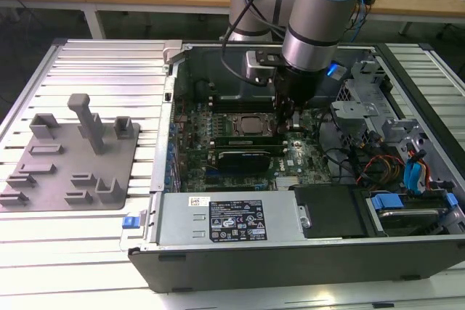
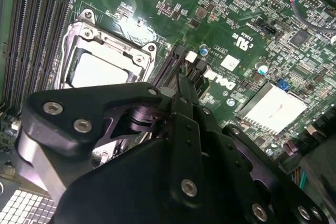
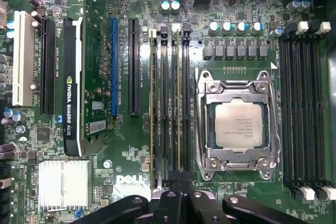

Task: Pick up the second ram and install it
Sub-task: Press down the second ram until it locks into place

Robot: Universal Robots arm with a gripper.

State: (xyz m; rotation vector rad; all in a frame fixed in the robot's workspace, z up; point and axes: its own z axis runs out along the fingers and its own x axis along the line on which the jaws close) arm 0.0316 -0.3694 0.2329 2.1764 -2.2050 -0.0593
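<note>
- Fingers [image 3: 169,196] of the gripper [image 3: 177,181] sit drawn together, empty, near the end of the second memory stick [image 3: 179,103]. That stick stands on edge in a slot beside the processor socket [image 3: 239,124], though whether it is pushed fully home is hard to judge.
- Printed labels show on the power supply [image 1: 236,219] in the exterior view. In the first wrist view there is white lettering on the circuit board [image 3: 105,129] and on the black graphics card [image 3: 72,87].
- Seen in the exterior view, the arm [image 1: 320,5] reaches straight down into the open computer case [image 1: 156,179], its gripper [image 1: 285,127] low over the board.
- Another memory stick [image 3: 153,103] stands two slots away, parallel to the second, in the first wrist view.
- From the second wrist view, the gripper [image 2: 182,85] tapers to a narrow tip just above the slots, with the socket beside it.
- Off to the exterior view's left, a grey fixture plate [image 1: 73,157] lies on the table [image 1: 102,63], well apart from the case.
</note>
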